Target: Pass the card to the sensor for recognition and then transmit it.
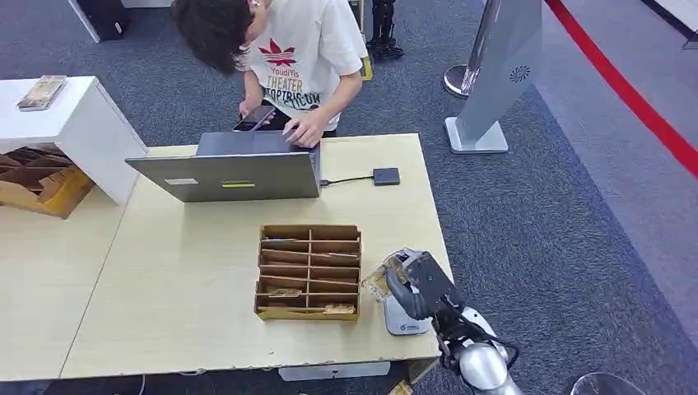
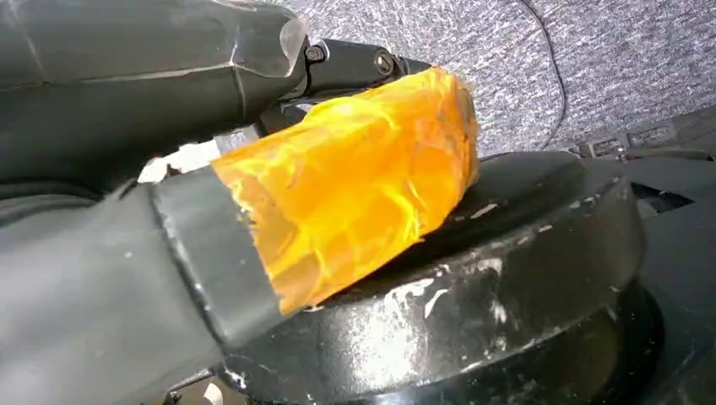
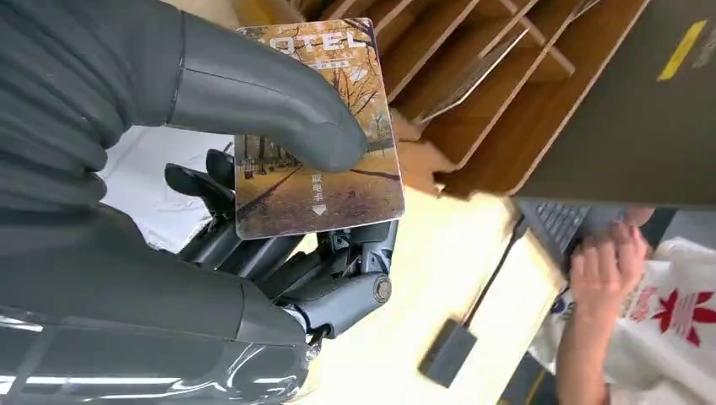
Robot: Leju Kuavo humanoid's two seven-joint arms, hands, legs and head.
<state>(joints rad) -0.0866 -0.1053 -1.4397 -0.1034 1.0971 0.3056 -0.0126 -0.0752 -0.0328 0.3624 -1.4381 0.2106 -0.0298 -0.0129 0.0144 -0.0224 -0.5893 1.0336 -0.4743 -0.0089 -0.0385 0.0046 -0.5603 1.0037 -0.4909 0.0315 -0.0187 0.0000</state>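
One card (image 3: 317, 135), thin and flat with a printed autumn-avenue face, is pinched in the right hand (image 3: 279, 211): thumb across the printed side, dark fingers (image 3: 338, 270) backing it from behind. In the head view the right hand (image 1: 416, 284) sits at the table's (image 1: 189, 271) right edge, over a white-and-grey pad (image 1: 403, 322) that I take to be the sensor, just beside the wooden organiser (image 1: 309, 271).

Handling, my read: light, stiff enough to hold its shape, glossy so likely slippery. A flat pinch on the two faces looks right. The thumb covers roughly the middle, leaving the far end free to present. Squeezing harder risks bowing it; a loose grip risks it sliding out edgewise.

Left hand (image 2: 253, 169): close-up shows an orange-taped part resting near a dark round body. Cannot tell whether its fingers are apart or together.

Further out: laptop (image 1: 230, 173) at the table's far side, with a small dark box (image 1: 386, 175) on a cable beside it. A person (image 1: 288, 58) leans over the laptop with a hand on it.
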